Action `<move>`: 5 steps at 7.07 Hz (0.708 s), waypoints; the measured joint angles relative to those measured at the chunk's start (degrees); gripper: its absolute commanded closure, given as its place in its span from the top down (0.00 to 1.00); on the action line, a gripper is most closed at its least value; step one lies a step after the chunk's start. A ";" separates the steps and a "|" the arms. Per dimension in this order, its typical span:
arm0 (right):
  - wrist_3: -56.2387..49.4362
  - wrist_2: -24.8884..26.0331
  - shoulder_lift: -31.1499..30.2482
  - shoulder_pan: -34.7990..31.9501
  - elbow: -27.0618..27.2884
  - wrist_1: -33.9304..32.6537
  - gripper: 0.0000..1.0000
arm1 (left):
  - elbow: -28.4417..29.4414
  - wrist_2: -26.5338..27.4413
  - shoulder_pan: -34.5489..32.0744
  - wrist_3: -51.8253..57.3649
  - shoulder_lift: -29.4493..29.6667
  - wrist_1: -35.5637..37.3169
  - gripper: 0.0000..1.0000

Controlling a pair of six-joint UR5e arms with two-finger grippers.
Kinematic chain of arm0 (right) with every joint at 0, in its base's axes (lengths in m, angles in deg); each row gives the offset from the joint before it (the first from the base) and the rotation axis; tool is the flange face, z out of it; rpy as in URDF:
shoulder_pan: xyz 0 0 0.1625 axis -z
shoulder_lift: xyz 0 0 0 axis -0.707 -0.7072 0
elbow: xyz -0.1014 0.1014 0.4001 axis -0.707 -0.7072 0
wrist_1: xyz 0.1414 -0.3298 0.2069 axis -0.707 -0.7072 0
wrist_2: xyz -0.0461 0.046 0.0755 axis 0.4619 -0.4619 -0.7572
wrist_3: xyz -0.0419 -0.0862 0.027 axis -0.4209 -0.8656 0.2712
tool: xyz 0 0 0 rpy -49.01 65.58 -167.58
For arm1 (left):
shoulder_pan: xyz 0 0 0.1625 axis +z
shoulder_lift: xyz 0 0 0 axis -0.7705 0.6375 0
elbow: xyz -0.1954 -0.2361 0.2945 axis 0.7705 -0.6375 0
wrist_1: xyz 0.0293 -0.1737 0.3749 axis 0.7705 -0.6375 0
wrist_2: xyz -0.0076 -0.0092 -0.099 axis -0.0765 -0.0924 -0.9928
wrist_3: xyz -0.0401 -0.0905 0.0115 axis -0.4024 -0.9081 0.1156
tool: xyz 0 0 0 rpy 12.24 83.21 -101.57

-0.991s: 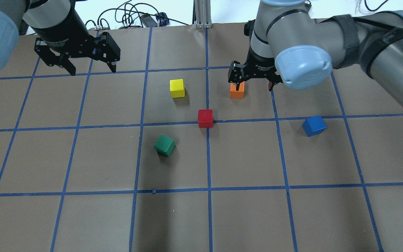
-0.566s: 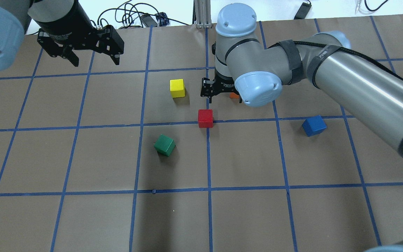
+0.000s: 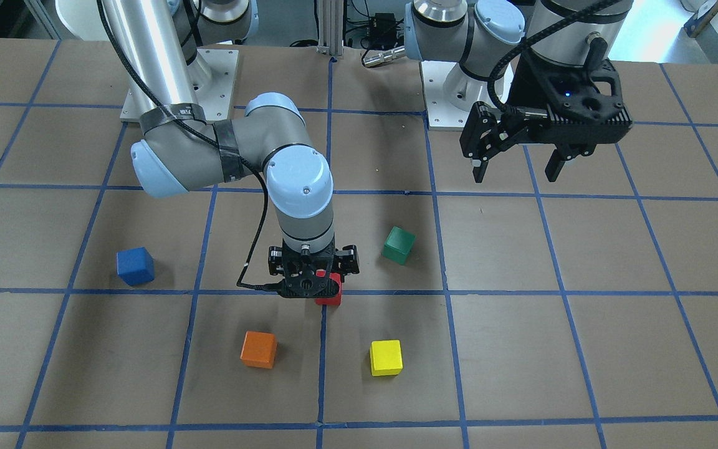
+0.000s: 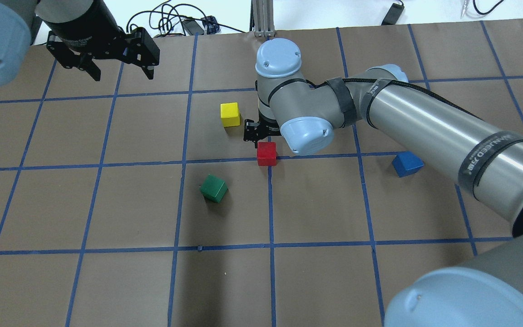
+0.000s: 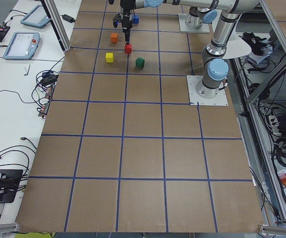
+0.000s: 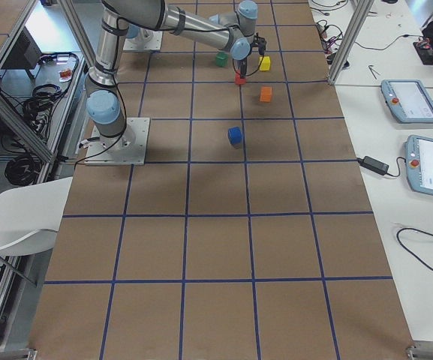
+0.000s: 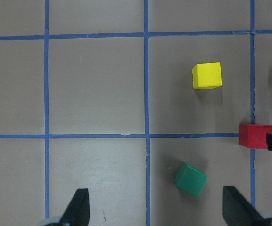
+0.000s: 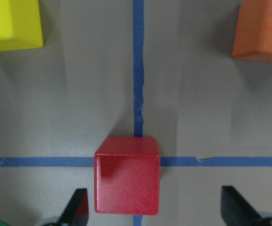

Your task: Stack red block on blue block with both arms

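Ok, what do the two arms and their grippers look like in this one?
Both arms are silver-grey tubes with rounded light-blue joint caps. The right arm has a black cable running along it, held by black straps; one band bears white lettering too small to read. The left arm carries a black cable too. The left gripper and right gripper are black, each with two fingers.

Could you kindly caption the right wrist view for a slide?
Open right gripper above red block on tape crossing; yellow cube and orange cube beyond.
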 measured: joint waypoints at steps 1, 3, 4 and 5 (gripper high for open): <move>-0.06 -0.26 0.93 -0.10 0.01 -0.73 1.00 | 1.32 -0.01 0.18 0.05 0.59 -2.09 1.00; -0.14 -1.96 2.16 -0.15 0.05 -2.34 1.00 | 4.70 -0.02 0.75 -0.06 2.93 -5.76 1.00; -0.14 -2.56 2.55 -0.15 0.11 -2.78 0.90 | 5.73 0.00 0.71 -0.24 3.80 -7.11 1.00; -0.09 -3.08 2.91 -0.16 0.16 -2.96 0.30 | 6.06 0.02 0.54 -0.32 4.16 -7.99 1.00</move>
